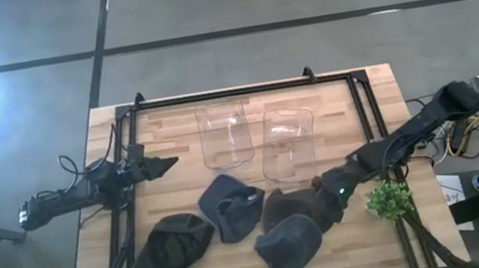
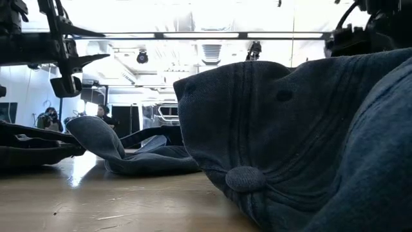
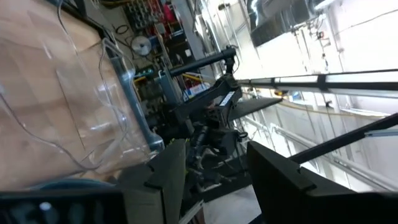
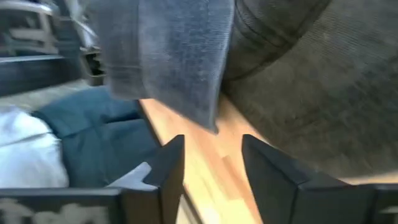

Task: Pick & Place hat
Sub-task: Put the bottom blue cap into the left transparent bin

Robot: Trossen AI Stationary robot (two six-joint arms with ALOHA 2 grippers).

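Several hats lie on the wooden table: a dark olive one, a blue one, a brown one and a blue-grey one, which fills the front of the low view. My right gripper is low at the brown hat's right edge. It is open, with bare wood between its fingers, the brown hat on one side and a blue-grey brim just ahead. My left gripper hangs open above the table's left side, holding nothing.
Two clear plastic containers stand on the far half of the table inside a black frame. A small green plant sits near the right edge. Bare wood shows at the near left and far left.
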